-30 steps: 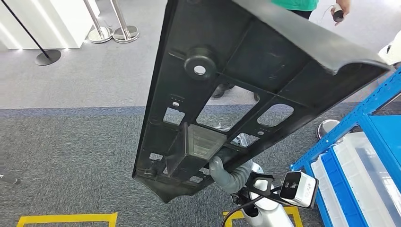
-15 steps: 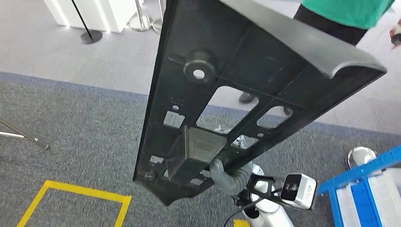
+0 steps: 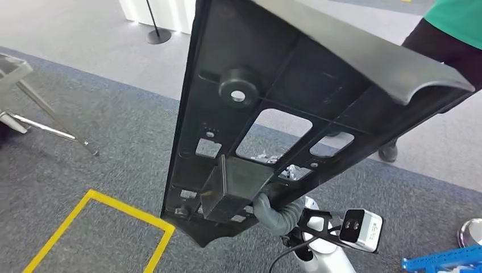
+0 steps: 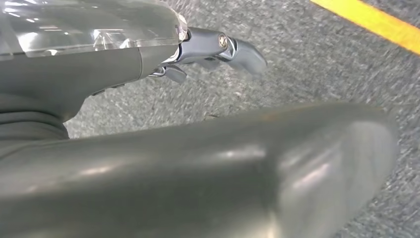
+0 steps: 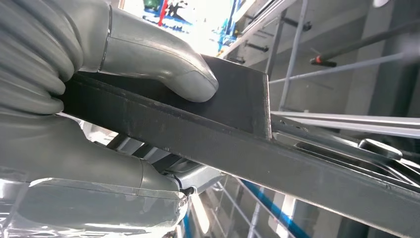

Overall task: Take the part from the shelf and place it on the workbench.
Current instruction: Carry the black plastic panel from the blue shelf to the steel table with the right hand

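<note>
The part [image 3: 284, 85] is a long black plastic panel with ribs, cut-outs and a round boss, and it rises tilted up in front of me across the head view. My right hand [image 3: 275, 213] grips its lower edge from beneath. In the right wrist view the thumb [image 5: 158, 59] presses on the part's flat black rim [image 5: 237, 144] while the fingers wrap below it. My left hand [image 4: 198, 168] hangs over grey carpet holding nothing, one finger [image 4: 223, 47] stretched out.
A yellow taped square [image 3: 96, 227] marks the carpet at lower left. A person in a green top [image 3: 449, 34] stands at upper right. A corner of the blue shelf [image 3: 443, 259] is at lower right, metal stand legs [image 3: 34, 122] at left, a stanchion base [image 3: 159, 35] beyond.
The whole picture has shifted as the camera turned left: the blue shelf slid off to the right and the yellow square came in. The part stays in my right hand's grip.
</note>
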Robot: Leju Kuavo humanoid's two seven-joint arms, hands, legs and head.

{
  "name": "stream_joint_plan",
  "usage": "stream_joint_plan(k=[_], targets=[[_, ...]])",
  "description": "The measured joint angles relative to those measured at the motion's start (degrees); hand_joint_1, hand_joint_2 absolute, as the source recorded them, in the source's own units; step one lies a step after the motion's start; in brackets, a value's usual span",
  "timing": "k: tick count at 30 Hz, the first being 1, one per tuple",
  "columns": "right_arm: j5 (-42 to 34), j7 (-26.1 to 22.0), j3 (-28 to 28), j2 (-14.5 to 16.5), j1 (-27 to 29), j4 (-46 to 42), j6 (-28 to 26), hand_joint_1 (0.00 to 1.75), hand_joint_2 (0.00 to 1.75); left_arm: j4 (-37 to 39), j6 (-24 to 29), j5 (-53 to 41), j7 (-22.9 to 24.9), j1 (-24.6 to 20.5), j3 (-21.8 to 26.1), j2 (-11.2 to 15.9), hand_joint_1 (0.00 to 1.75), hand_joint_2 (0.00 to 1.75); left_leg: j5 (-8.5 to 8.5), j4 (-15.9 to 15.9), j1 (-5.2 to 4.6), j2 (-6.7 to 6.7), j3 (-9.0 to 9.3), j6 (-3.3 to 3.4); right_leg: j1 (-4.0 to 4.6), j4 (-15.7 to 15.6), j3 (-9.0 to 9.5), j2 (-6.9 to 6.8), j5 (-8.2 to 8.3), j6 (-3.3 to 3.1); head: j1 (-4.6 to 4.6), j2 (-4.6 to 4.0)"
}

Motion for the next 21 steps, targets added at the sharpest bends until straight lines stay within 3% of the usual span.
stream_joint_plan(k=[2, 4, 5, 6, 7, 9, 11, 13, 15, 17, 19, 20, 21], targets=[[0.0, 0.0, 0.0, 0.0, 0.0, 0.0, 0.0, 1.75, 1.75, 0.0, 0.1, 0.0, 0.2, -0.2, 0.0, 0.0, 0.00, 0.00, -3.49, 6.5, 0.01, 3.43, -3.15, -0.37, 0.13, -0.3, 0.27, -1.70, -0.02, -0.49, 0.00, 0.00], [0.0, 0.0, 0.0, 0.0, 0.0, 0.1, 0.0, 1.75, 1.75, 0.0, 0.3, -0.1, 0.5, -0.3, 0.0, -0.1, 0.00, 0.00, -6.21, 13.7, 0.28, 4.45, -6.74, -0.80, 0.31, -0.3, 0.31, -3.51, -0.19, -0.58, 0.00, 0.00], [0.0, 0.0, 0.0, 0.0, 0.0, 0.1, 0.0, 1.75, 1.75, 0.0, 0.3, -0.1, 0.7, -0.3, 0.0, -0.1, 0.00, 0.00, -6.11, 14.8, 0.37, 4.61, -7.28, -0.94, 0.35, -0.3, 0.36, -4.34, -0.30, -0.54, 0.00, 0.00], [0.0, 0.0, 0.0, 0.0, 0.0, 0.1, 0.0, 1.75, 1.75, 0.0, 0.4, -0.1, 0.8, -0.2, 0.0, -0.1, 0.00, 0.00, -4.87, 13.3, 0.41, 4.87, -6.49, -1.02, 0.36, -0.3, 0.46, -5.13, -0.44, -0.44, -0.01, 0.00], [0.0, 0.0, 0.0, 0.0, -0.1, 0.2, -0.1, 1.75, 1.75, 0.0, 0.4, -0.1, 0.9, -0.1, 0.0, -0.1, 0.00, 0.00, -2.95, 9.8, 0.42, 5.43, -4.63, -1.02, 0.36, -0.2, 0.63, -5.86, -0.61, -0.30, 0.00, 0.00], [0.0, 0.0, 0.0, 0.0, -0.1, 0.2, -0.1, 1.75, 1.75, 0.0, 0.4, -0.1, 0.9, -0.2, 0.0, -0.1, 0.00, 0.00, 0.07, 1.5, 0.13, 7.98, -0.20, -0.59, 0.56, -0.1, 0.99, -7.16, -1.05, 0.15, 0.00, 0.00], [0.0, 0.0, 0.0, 0.0, -0.2, 0.2, -0.1, 1.75, 1.75, 0.0, 0.4, -0.2, 0.9, -0.3, 0.0, -0.1, 0.00, 0.00, 0.68, -1.9, -0.31, 9.17, 1.53, 0.25, 0.87, 0.1, 1.23, -8.26, -1.39, 0.72, 0.00, 0.00], [0.0, 0.0, 0.1, 0.0, -0.4, 0.2, -0.1, 1.75, 1.75, 0.0, 0.4, -0.2, 0.9, -0.3, 0.0, -0.1, 0.00, 0.00, 0.73, -2.0, -0.37, 7.77, 1.42, 1.04, 0.94, 0.1, 1.45, -9.16, -1.65, 1.37, 0.00, 0.00], [0.1, 0.0, 0.2, 0.0, -0.7, 0.2, -0.2, 1.75, 1.75, 0.0, 0.4, -0.1, 0.9, -0.1, 0.0, -0.1, 0.00, 0.00, 0.95, -2.3, -0.13, 6.47, 1.59, 1.66, 0.62, 1.6, 1.12, -7.14, -2.89, 2.03, 0.01, 0.00], [0.1, 0.0, 0.3, -0.1, -0.9, 0.3, -0.2, 1.75, 1.75, 0.0, 0.3, -0.1, 0.9, -0.2, 0.1, -0.2, 0.00, 0.00, 1.16, -2.5, 0.01, 5.19, 1.69, 2.13, 0.32, 7.8, -1.70, -3.43, -6.26, 2.37, 0.01, 0.00], [0.1, 0.0, 0.3, -0.3, -0.9, 0.5, -0.2, 1.75, 1.75, 0.0, 0.3, 0.0, 0.9, -0.4, 0.1, -0.1, 0.00, 0.00, 1.22, -2.4, -0.08, 3.66, 1.59, 2.36, 0.30, 15.7, -5.87, -2.01, -9.31, 2.40, 0.01, 0.00], [0.1, 0.0, 0.3, -0.3, -0.9, 0.6, -0.2, 1.75, 1.75, 0.0, 0.3, 0.0, 0.9, -0.4, 0.1, -0.2, 0.00, 0.00, 1.23, -2.4, -0.13, 2.76, 1.58, 2.39, 0.30, 17.5, -7.03, -1.89, -9.28, 2.34, 0.01, 0.00], [0.1, 0.0, 0.3, -0.4, -0.9, 0.7, -0.2, 1.75, 1.75, 0.0, 0.3, 0.0, 0.9, -0.4, 0.1, -0.2, 0.00, 0.00, 1.22, -2.3, -0.16, 1.87, 1.62, 2.38, 0.30, 16.9, -7.04, -1.77, -8.06, 2.21, 0.01, 0.00]])
